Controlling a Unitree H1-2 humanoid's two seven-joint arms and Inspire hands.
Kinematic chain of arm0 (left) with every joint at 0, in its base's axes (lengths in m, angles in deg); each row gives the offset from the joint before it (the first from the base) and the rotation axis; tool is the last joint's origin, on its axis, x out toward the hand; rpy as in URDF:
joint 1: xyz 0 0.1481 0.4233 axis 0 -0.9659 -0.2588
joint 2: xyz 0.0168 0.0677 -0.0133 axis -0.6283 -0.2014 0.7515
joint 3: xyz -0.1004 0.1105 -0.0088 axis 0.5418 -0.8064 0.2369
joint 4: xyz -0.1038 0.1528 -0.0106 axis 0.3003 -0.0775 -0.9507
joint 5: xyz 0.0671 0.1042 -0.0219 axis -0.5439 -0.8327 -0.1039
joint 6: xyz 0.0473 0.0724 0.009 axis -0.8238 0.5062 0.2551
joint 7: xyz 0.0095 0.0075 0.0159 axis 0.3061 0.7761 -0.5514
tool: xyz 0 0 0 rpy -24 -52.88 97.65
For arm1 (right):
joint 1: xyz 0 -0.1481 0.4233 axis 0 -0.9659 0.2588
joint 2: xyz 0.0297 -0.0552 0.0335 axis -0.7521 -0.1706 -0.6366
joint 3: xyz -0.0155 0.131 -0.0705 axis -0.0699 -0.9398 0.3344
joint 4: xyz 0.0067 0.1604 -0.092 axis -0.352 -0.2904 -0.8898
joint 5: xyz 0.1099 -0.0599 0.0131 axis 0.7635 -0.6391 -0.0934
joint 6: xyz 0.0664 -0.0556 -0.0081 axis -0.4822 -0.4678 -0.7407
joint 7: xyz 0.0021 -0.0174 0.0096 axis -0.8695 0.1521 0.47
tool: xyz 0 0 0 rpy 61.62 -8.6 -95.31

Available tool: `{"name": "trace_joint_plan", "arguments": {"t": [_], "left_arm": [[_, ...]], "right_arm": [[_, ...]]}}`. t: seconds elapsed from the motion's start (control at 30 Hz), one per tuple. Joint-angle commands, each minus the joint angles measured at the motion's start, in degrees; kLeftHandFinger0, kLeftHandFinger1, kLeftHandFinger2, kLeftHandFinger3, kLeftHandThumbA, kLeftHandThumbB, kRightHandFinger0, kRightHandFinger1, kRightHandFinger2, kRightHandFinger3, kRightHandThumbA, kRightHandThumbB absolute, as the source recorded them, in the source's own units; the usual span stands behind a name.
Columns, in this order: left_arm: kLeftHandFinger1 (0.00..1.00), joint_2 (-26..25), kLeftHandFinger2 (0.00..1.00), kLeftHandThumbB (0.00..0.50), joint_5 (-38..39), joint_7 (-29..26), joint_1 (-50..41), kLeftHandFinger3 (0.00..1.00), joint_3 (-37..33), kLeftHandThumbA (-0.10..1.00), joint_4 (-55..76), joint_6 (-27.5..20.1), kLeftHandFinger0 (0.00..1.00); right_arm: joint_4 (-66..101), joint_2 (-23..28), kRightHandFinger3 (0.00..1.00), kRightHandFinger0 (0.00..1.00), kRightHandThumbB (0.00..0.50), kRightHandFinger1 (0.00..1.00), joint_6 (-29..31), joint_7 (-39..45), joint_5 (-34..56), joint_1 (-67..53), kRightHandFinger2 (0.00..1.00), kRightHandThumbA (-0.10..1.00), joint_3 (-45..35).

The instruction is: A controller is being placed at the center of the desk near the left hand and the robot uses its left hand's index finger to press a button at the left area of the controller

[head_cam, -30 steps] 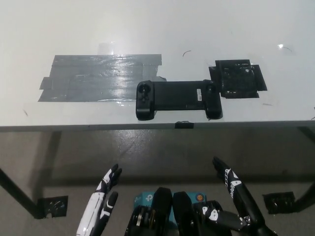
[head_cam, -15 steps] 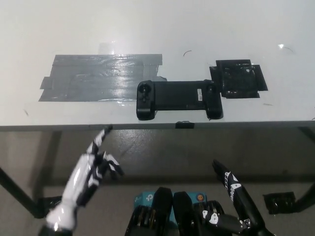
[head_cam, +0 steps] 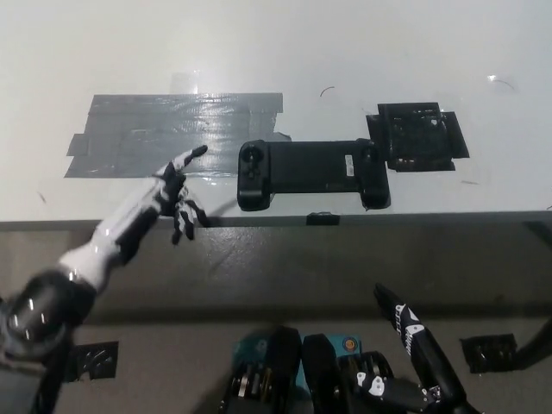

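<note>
Reaching over the near edge of the desk [head_cam: 103, 34], the white left hand [head_cam: 169, 197] holds nothing: one finger points toward the controller [head_cam: 309, 172] while the others curl loosely down, apart from each other. The fingertip hangs over the grey tape patch [head_cam: 164, 134], just left of the controller's left grip and not touching it. No container shows on the desk.

The controller lies flat, lengthwise across the desk near its front edge, roughly at the middle, with its round stick on the left end. A smaller black taped square [head_cam: 417, 138] sits just beyond its right end.

Half a second ago the left hand was below the desk edge; now it has risen and stretched forward over the surface. The controller has not shifted.

The black right hand [head_cam: 418, 345] rests low at the bottom right, below the desk, fingers extended and empty. Bare white surface lies open behind the tape and the controller.
</note>
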Motion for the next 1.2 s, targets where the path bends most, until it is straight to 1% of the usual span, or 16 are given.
{"name": "trace_joint_plan", "arguments": {"t": [0.0, 0.03, 0.13, 0.17, 0.27, 0.43, 0.5, 0.57, 0.63, 0.7, 0.77, 0.87, 0.93, 0.97, 1.07, 1.17], "left_arm": [[0.19, -3.2, 0.42, 0.382, 14.1, 16.4, 10.9, 1.00, -0.4, 1.00, -7.7, 17.5, 0.07], [0.22, -3.9, 0.46, 0.412, 13.1, 17.6, 12.8, 1.00, -1.6, 1.00, -9.2, 19.4, 0.07], [0.24, -4.6, 0.51, 0.397, 11.5, 20.1, 15.4, 1.00, -3.8, 1.00, -11.4, 21.0, 0.07], [0.24, -4.8, 0.51, 0.393, 10.8, 20.8, 16.3, 1.00, -4.5, 1.00, -12.5, 20.7, 0.11], [0.21, -5.4, 0.49, 0.392, 9.1, 22.0, 18.0, 1.00, -6.4, 1.00, -14.3, 20.9, 0.10], [0.25, -6.0, 0.53, 0.417, 7.5, 24.7, 20.9, 1.00, -9.0, 1.00, -18.4, 20.8, 0.07], [0.25, -6.5, 0.51, 0.433, 6.8, 26.1, 21.7, 1.00, -10.2, 1.00, -19.4, 20.5, 0.05], [0.24, -7.4, 0.49, 0.427, 5.8, 27.3, 22.3, 1.00, -11.9, 1.00, -19.0, 20.7, 0.10], [0.26, -7.9, 0.49, 0.438, 5.2, 28.5, 22.9, 1.00, -13.2, 1.00, -19.4, 20.5, 0.11], [0.21, -8.1, 0.43, 0.429, 5.8, 29.2, 23.3, 1.00, -13.8, 1.00, -20.0, 21.1, 0.12], [0.01, -8.8, 0.24, 0.430, 6.1, 30.3, 23.1, 1.00, -14.2, 1.00, -20.3, 21.1, 0.01], [0.00, -9.2, 0.08, 0.407, 5.8, 30.4, 23.1, 1.00, -14.2, 1.00, -19.9, 21.1, 0.00], [0.00, -8.5, 0.03, 0.397, 6.8, 29.4, 22.6, 1.00, -13.1, 1.00, -20.1, 21.1, 0.00], [0.00, -8.1, 0.04, 0.399, 6.9, 29.2, 22.6, 1.00, -12.6, 1.00, -20.4, 21.1, 0.00], [0.00, -8.0, 0.08, 0.439, 6.3, 29.1, 23.2, 1.00, -12.6, 1.00, -20.9, 21.1, 0.00], [0.00, -7.7, 0.19, 0.439, 5.8, 28.8, 23.7, 1.00, -12.5, 1.00, -21.1, 21.1, 0.00]], "right_arm": [[2.8, 1.0, 1.00, 1.00, 0.263, 1.00, 1.8, 0.9, -0.4, 0.8, 1.00, 0.89, -0.4], [2.8, 1.0, 1.00, 1.00, 0.256, 1.00, 2.0, 1.0, -0.3, 0.9, 1.00, 0.88, -0.4], [3.1, 1.2, 1.00, 1.00, 0.259, 1.00, 2.0, 0.9, -0.4, 0.7, 1.00, 0.88, -0.4], [3.1, 1.2, 1.00, 1.00, 0.254, 1.00, 2.2, 0.8, -0.4, 0.8, 1.00, 0.87, -0.4], [3.2, 1.1, 1.00, 1.00, 0.255, 1.00, 2.2, 0.6, -0.6, 0.7, 1.00, 0.87, -0.3], [3.4, 1.2, 1.00, 1.00, 0.251, 1.00, 1.7, 0.8, -0.7, 1.4, 1.00, 0.86, -0.2], [3.3, 1.2, 1.00, 1.00, 0.249, 1.00, 1.7, 0.7, -1.1, 1.8, 1.00, 0.86, -0.1], [3.2, 1.1, 1.00, 1.00, 0.248, 1.00, 1.6, 0.9, -1.0, 2.0, 1.00, 0.85, -0.1], [3.0, 0.9, 1.00, 1.00, 0.252, 1.00, 1.6, 0.8, -0.8, 2.2, 1.00, 0.85, -0.3], [3.3, 1.0, 1.00, 1.00, 0.254, 1.00, 1.1, 1.0, -0.6, 2.2, 1.00, 0.83, -0.3], [3.4, 0.8, 1.00, 1.00, 0.253, 1.00, 1.3, 1.2, -0.5, 1.6, 1.00, 0.83, -0.1], [3.4, 0.9, 1.00, 1.00, 0.257, 1.00, 1.6, 1.2, -0.6, 1.1, 1.00, 0.83, -0.1], [3.9, 1.2, 1.00, 1.00, 0.245, 1.00, 1.4, 1.3, -0.8, 0.6, 1.00, 0.82, 0.0], [4.0, 1.3, 1.00, 1.00, 0.244, 1.00, 1.4, 1.3, -1.0, 0.6, 1.00, 0.82, -0.1], [4.0, 1.1, 1.00, 1.00, 0.244, 1.00, 1.3, 1.4, -0.9, 1.0, 1.00, 0.82, -0.1], [4.1, 1.3, 1.00, 1.00, 0.240, 1.00, 1.0, 1.7, -0.7, 1.2, 1.00, 0.82, -0.2]]}}
